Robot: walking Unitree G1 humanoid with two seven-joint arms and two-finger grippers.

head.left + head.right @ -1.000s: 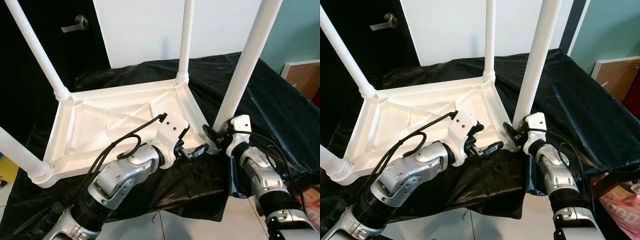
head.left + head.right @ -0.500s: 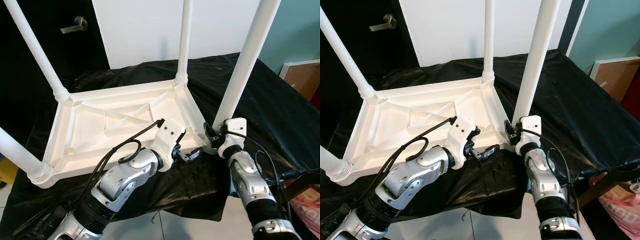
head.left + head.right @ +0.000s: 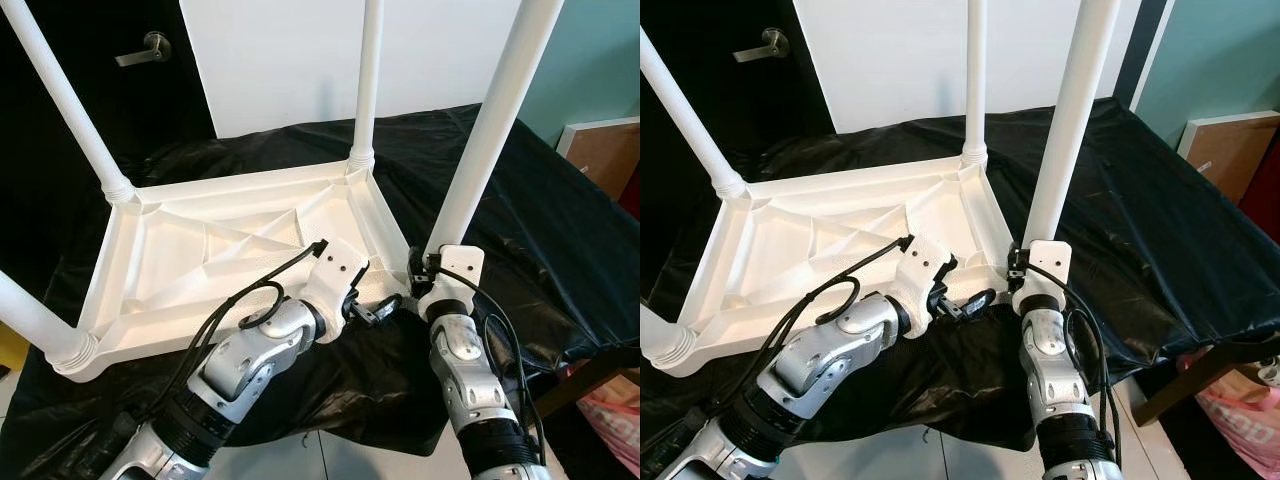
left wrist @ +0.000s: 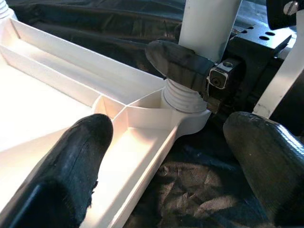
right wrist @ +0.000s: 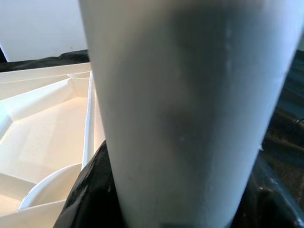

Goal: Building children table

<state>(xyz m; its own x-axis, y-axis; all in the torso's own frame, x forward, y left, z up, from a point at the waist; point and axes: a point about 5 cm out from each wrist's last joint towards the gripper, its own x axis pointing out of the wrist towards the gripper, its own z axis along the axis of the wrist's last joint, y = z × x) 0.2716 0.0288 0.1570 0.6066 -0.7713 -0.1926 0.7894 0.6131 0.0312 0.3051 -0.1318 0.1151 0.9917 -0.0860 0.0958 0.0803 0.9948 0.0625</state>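
Basically the table's near done: top [image 3: 200, 270] lies upside down on the black cloth [image 3: 560, 230], and all 4 legs stand up from its corners. Far-left leg [image 3: 70, 110] and far-right leg [image 3: 368, 90] look seated, near-left leg [image 3: 40, 320] too, w/ its ribbed collar on the socket. Work's at the near-right leg [image 3: 490, 130]. My right gripper [image 4: 190, 66] is clamped round that leg just above its threaded base, one finger wrapped across the front in the left wrist view; right wrist cam has the leg up close between dark pads. Left gripper [image 3: 375, 308] sits at the same corner w/ fingers spread wide, one over the top's inner rib, the other out over the cloth, holding nothing. I'd judge what's left is the last tightening of this leg, since the collar threads are visible above the socket, then flipping the table upright. Can't tell if the thread's fully home.
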